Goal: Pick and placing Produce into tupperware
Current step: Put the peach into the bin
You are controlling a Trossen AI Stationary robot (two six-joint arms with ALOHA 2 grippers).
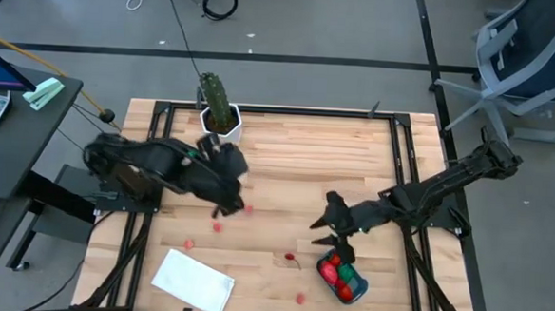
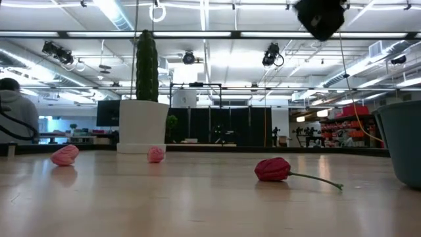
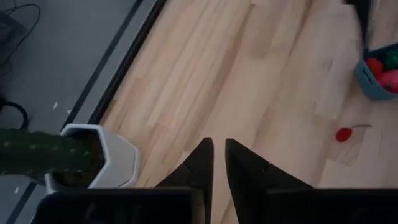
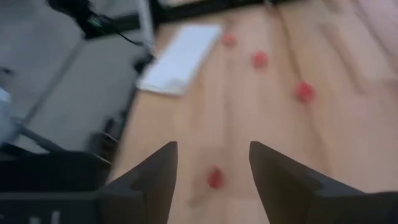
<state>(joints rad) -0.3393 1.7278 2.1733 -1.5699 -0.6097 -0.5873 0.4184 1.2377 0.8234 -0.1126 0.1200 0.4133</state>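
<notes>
Peeking, seemingly cropped: tupperware (image 2: 400,141)

- The dark left arm reaches in from the tabletop's left edge; its left gripper (image 3: 213,158) has jaws nearly closed, only a thin slit between them.
- The dark right arm stretches in from the right edge; its right gripper (image 4: 213,165) has jaws about half open.

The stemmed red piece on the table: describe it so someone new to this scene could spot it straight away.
Start at the teal tupperware near the table's front edge on the right arm's side, already holding red and green produce. Just beside it, toward the table's middle, lies the stemmed red piece, below and left of the right pincer in the high view. Unlike the rounder pink pieces scattered further left, it is darker red and trails a thin stem.
</notes>
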